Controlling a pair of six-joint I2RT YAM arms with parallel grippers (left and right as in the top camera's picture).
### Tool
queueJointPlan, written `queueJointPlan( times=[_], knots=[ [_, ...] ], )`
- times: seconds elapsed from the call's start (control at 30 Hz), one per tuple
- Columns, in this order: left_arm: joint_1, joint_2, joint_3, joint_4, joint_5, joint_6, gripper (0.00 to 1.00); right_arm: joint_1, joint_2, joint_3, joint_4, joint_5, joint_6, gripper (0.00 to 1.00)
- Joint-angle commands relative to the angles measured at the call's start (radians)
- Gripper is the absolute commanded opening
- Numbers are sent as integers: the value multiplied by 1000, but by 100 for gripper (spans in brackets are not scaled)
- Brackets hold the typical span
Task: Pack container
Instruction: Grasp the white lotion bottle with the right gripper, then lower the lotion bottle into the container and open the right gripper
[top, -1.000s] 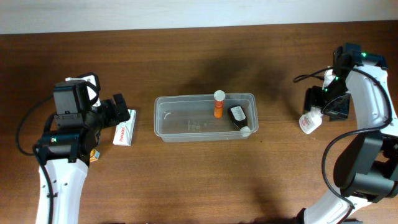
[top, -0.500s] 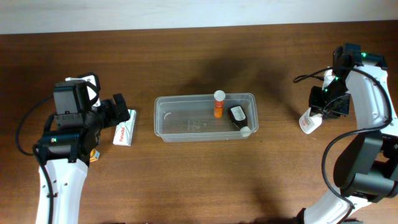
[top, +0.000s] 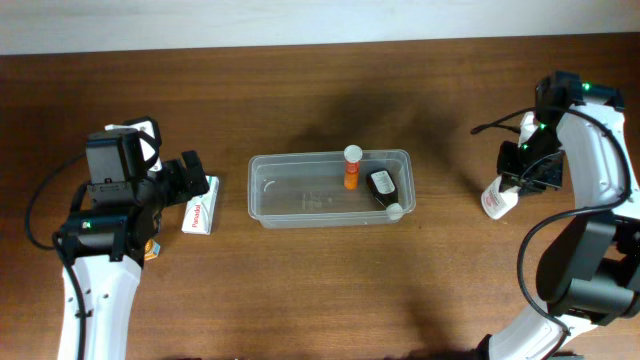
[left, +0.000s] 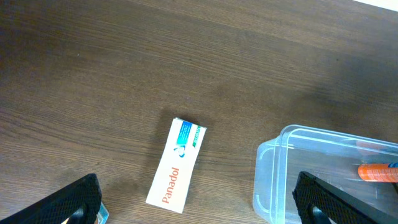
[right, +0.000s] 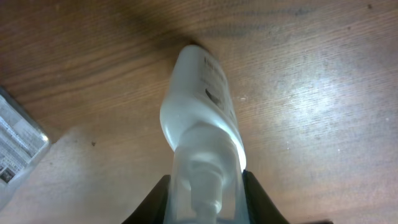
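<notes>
The container (top: 300, 196), a clear shallow tub, sits mid-table with an orange bottle (top: 351, 172) and a dark bottle (top: 383, 188) inside. Its left corner (left: 273, 180) shows in the left wrist view. A white Panadol box (top: 199, 207) lies on the wood left of it, also (left: 177, 165). My left gripper (top: 198, 183) hovers over that box, open and empty (left: 199, 208). Far right, a white spray bottle (top: 496, 198) rests tilted on the table. My right gripper (top: 519, 176) is shut on its clear cap end (right: 202, 112), fingers pressing both sides (right: 205, 199).
A printed foil packet (right: 18, 143) lies at the left edge of the right wrist view. A small blue-edged item (left: 101, 214) sits beside my left finger. The table's far edge meets a pale wall (top: 320, 20).
The right gripper has closed onto the white bottle's cap, and the bottle shifted slightly. The left arm and the tub have not moved.
</notes>
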Motion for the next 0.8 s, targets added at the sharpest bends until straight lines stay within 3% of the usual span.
queueJointPlan(
  times=[0.0,0.27,0.5,0.77],
  knots=[
    [6,5,19,0,11,-2,99,-3,-65,86,-40,-55,-26,22],
    [6,5,19,0,11,-2,100,81,-227,178,-187,-120,-76,23],
    [6,5,19,0,11,-2,100,315,-345,180,-212,-138,-75,21],
    [6,5,19,-1,11,-2,99,563,-307,179,-160,-138,-64,21]
  ],
)
